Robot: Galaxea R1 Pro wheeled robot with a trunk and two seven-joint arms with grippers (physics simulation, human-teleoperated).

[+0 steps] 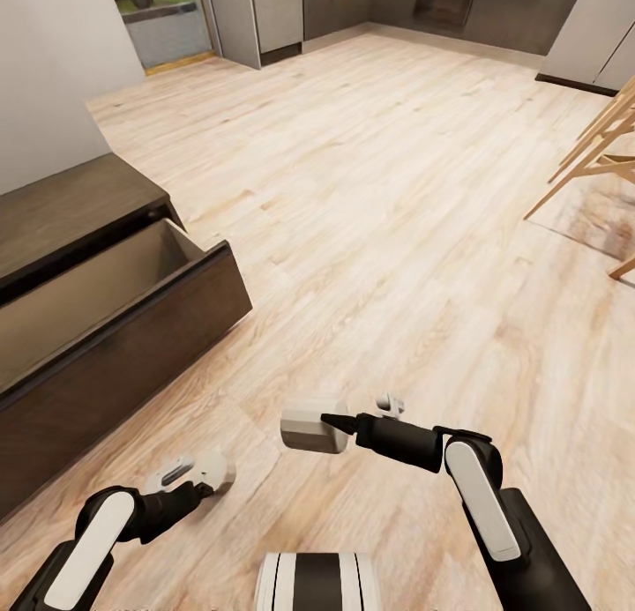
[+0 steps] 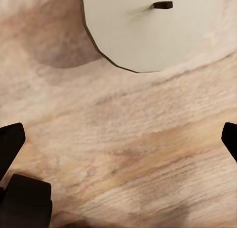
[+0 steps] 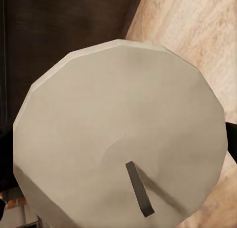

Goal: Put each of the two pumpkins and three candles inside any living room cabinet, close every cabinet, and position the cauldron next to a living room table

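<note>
A candle (image 1: 313, 426), a stubby pale grey-white cylinder, is grasped by the right gripper (image 1: 333, 426) and held on its side above the wood floor (image 1: 379, 197), in front of the robot and to the right of the open drawer (image 1: 106, 307). In the right wrist view the candle's flat faceted end (image 3: 118, 139) is seen close up, with its short dark wick (image 3: 139, 189) standing out from it, and a dark finger (image 3: 231, 144) is pressed at the candle's edge; dark wood is seen behind it and pale floor beside it. A second candle (image 2: 148, 28) is seen in the left wrist view, standing on the floor with its dark wick (image 2: 163, 5) up and a soft shadow beside it. The left gripper (image 1: 201, 477) is spread wide and holds nothing, its dark fingertips (image 2: 10, 141) set at opposite edges of that view with bare floor between them; the candle lies ahead of them, apart. The cabinet (image 1: 62, 210), low and of dark-brown wood, is seen at the left of the head view, its drawer pulled out and the pale beige inside exposed. Pale wooden legs (image 1: 591, 161) are seen at the right edge, and grey kitchen units (image 1: 423, 7) far back.
</note>
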